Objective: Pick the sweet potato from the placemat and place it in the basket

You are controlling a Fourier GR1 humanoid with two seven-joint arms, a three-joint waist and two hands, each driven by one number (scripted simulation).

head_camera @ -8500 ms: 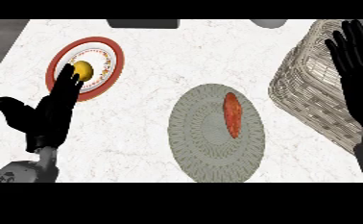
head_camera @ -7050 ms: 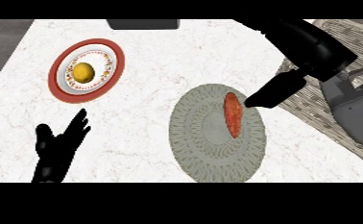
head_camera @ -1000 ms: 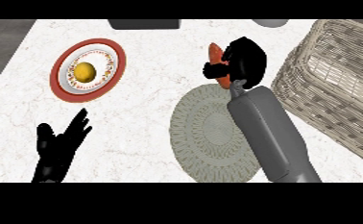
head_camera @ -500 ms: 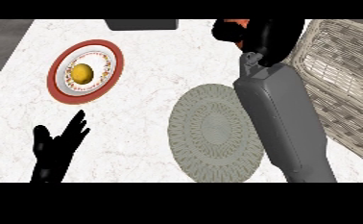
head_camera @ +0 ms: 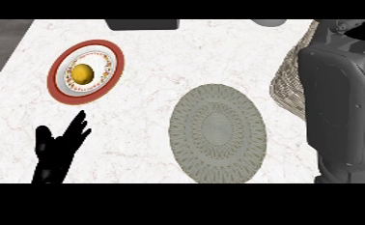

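Observation:
The round grey-green placemat (head_camera: 217,132) lies bare in the middle of the counter. No sweet potato shows anywhere in view. The wicker basket (head_camera: 288,81) stands at the right edge, with only a strip of its woven wall visible. My right forearm (head_camera: 331,103) stretches up over the basket and covers most of it. Of my right hand (head_camera: 352,31) only a dark bit shows in the top right corner, and whatever it holds is hidden. My left hand (head_camera: 61,147) rests open at the lower left, fingers up.
A red-rimmed plate (head_camera: 63,85) with a yellow round fruit (head_camera: 83,72) on it sits at the left. A dark object (head_camera: 143,24) and a grey one (head_camera: 267,22) lie along the counter's far edge.
My right arm has swung right from beside the placemat to over the basket, carrying the sweet potato out of sight. The left hand has stayed where it was.

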